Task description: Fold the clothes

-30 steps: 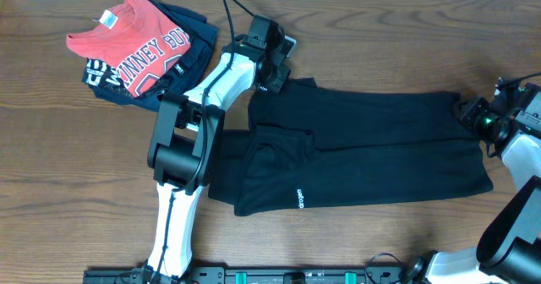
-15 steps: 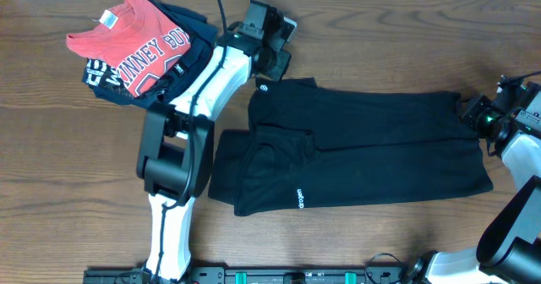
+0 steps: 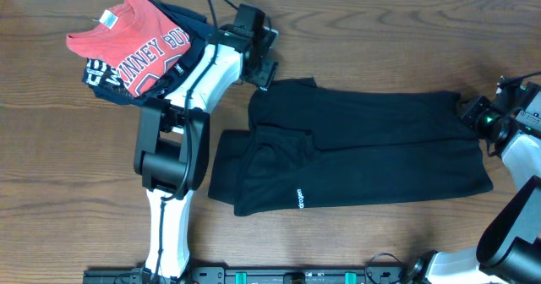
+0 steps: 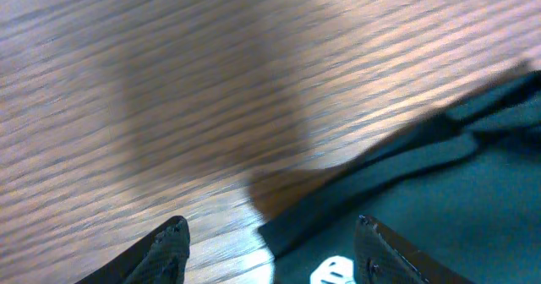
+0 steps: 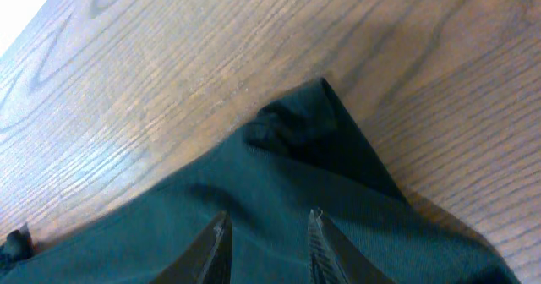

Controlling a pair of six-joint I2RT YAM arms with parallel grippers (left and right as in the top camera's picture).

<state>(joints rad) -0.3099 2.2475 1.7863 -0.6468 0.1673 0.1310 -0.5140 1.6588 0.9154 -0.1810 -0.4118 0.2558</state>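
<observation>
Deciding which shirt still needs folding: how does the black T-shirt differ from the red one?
The black T-shirt lies flat and stretched long across the table's middle, while the red T-shirt sits bunched on a navy garment at the far-left corner. The black T-shirt shows only two small white marks, and the red T-shirt bears large white lettering. Both rest over the same wooden table.

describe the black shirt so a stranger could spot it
On the brown wooden table, look to the middle. The large black short-sleeved T-shirt lies spread flat there; unlike the red lettered T-shirt and navy printed garment heaped at the far left, it is plain except a small round white logo and small white lettering.
</observation>
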